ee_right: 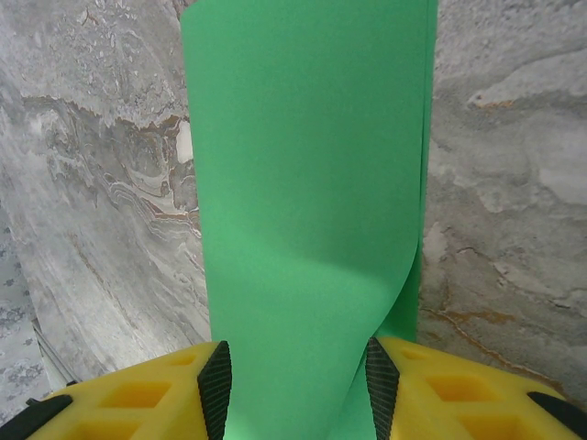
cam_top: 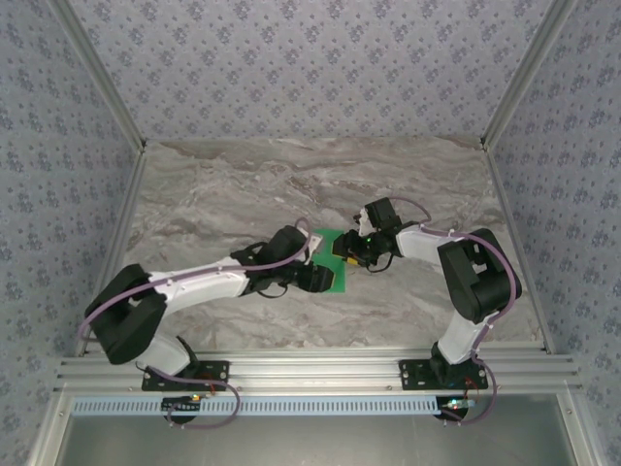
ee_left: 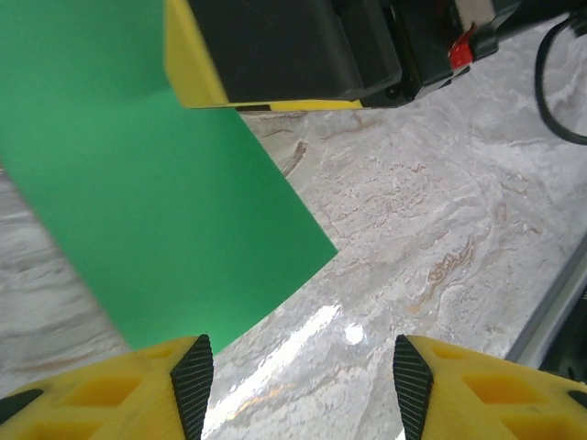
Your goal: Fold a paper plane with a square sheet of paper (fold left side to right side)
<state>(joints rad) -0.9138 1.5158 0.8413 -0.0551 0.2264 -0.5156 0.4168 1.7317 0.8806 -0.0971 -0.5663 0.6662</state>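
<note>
Wrists cover most of the square sheet of paper point(cam_top: 328, 243) from above, so that green slivers show at the middle of the tabletop point(cam_top: 243, 184). The right gripper point(ee_right: 298, 376) sits at the sheet's right side. Its jaws stand apart with the sheet filling the gap, and I cannot tell whether the pads pinch it. There the thin, plain sheet curls over itself, a lower layer peeping out along one edge. The left gripper point(ee_left: 303, 367) hangs just off one corner of the sheet, jaws apart and empty, with bare surface between them; the other gripper's black-and-yellow body cuts off the sheet's far edge. Around the sheet the tabletop is glossy, veined grey-brown like marble, with a glare spot. Beyond it stand walls point(cam_top: 310, 58) of blue-grey floral paper, framed by aluminium rails point(cam_top: 320, 369).
</note>
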